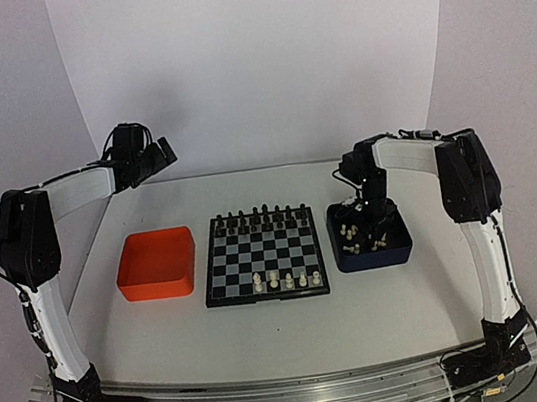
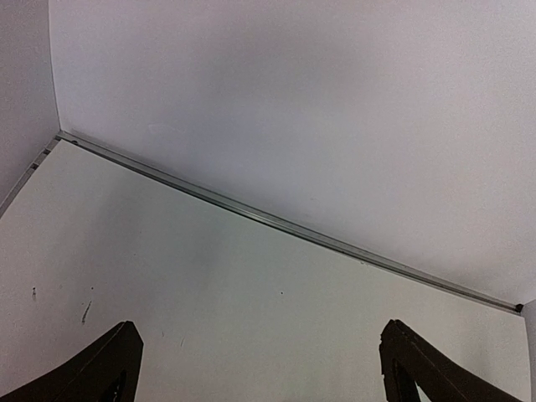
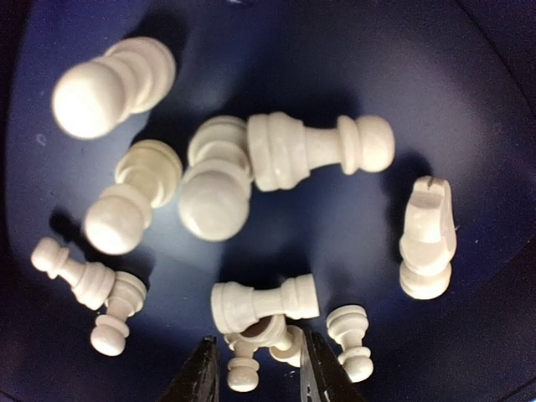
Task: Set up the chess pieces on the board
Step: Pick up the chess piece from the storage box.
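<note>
- Right gripper (image 3: 255, 368), jaws narrow, flanks one of the tiny cream-white chess pieces (image 3: 310, 151), perhaps pinching it, inside the dark blue plastic tray (image 3: 469, 100).
- A few more stand along the near edge of the black and silvery-grey checked board (image 1: 261, 253).
- Left gripper (image 2: 260, 335) gapes wide over the white table (image 1: 367, 318), towards its far left corner.

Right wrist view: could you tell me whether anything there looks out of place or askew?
Yes: the chess pieces lie tipped over in a jumble in the dark blue tray, several leaning on one another.
</note>
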Motion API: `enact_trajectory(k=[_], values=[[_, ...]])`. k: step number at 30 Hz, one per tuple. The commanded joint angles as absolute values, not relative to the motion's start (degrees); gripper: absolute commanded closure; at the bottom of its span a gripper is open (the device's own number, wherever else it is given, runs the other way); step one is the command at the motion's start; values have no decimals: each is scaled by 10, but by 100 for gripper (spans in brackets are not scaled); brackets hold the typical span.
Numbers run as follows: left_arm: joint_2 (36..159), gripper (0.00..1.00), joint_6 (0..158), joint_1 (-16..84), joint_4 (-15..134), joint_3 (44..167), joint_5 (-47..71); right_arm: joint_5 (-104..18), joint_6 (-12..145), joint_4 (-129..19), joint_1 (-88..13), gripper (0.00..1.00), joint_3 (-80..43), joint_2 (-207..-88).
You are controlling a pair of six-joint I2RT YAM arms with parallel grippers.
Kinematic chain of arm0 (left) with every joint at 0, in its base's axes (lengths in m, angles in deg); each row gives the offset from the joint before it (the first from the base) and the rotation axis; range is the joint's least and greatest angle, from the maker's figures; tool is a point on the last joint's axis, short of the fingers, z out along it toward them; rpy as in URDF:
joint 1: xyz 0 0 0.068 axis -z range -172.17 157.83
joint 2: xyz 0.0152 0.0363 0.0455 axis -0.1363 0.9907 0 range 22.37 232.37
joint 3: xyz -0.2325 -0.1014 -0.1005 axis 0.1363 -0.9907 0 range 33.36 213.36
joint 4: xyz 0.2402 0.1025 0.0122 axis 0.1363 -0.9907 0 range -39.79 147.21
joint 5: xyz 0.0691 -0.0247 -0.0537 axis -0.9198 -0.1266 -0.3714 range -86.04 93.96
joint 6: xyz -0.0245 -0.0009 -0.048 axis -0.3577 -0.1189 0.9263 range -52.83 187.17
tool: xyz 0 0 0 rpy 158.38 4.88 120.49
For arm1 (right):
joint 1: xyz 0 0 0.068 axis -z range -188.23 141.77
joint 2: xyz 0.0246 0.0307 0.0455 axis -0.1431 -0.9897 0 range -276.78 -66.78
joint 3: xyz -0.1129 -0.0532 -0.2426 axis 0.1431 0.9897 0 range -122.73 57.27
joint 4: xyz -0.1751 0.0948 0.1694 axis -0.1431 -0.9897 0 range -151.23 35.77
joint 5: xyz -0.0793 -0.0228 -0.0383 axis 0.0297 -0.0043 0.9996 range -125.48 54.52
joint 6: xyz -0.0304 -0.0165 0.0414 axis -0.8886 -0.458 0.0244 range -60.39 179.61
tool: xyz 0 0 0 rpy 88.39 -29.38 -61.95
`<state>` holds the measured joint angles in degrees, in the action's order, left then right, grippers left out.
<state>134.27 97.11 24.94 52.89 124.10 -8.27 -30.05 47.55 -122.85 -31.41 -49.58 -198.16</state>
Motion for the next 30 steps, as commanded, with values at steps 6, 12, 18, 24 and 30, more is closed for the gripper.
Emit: enact_trajectory(k=[6,12,18,24,30], values=[[1343,0,963,252,531,1252,-94,-295,485,-1236,-316,72,-514,-2004],[1344,0,965,251,530,1251,-93,-297,493,-1233,-316,73,-525,-2013],[1348,0,965,252,528,1254,-92,-295,501,-1230,-317,75,-530,-2021],[1351,0,965,251,528,1255,-90,-281,507,-1224,-317,77,-539,-2029],[1355,0,967,251,529,1259,-87,-282,511,-1220,-317,79,-545,-2032]])
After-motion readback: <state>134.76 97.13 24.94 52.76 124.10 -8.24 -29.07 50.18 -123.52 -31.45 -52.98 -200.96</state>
